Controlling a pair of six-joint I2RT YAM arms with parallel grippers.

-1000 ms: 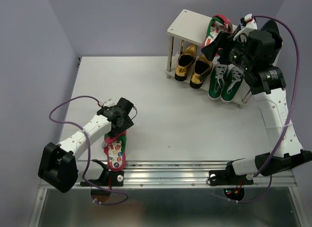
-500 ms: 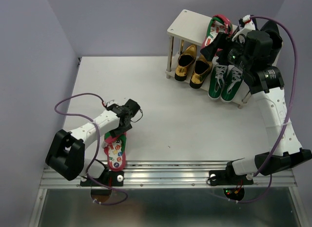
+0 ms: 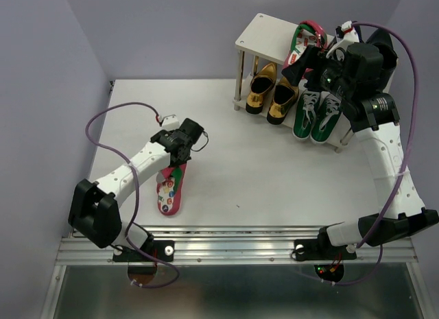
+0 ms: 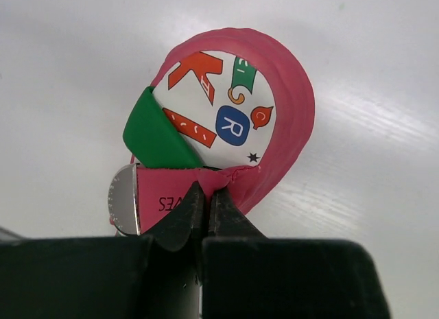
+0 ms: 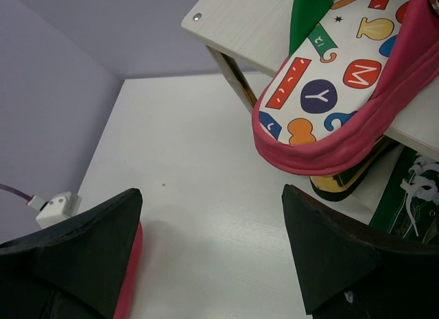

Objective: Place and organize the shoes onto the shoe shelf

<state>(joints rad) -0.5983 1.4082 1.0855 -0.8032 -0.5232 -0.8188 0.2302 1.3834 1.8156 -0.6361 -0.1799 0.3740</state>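
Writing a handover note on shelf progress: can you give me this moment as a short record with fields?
Left end effector: shut on strap of red-pink flip-flop with colourful footbed, over the table
Right end effector: open, empty, beside shelf top
Cream-topped shoe shelf, top: matching flip-flop
Under shelf: shiny gold loafers, green white-laced canvas sneakers

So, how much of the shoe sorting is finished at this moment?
Done: the gold loafers and green sneakers sit under the shelf board, one flip-flop on top. In hand: the left gripper is shut on the strap of the second flip-flop, far from the shelf. Left: carrying it up beside its partner. The right gripper is open, empty, at the shelf.
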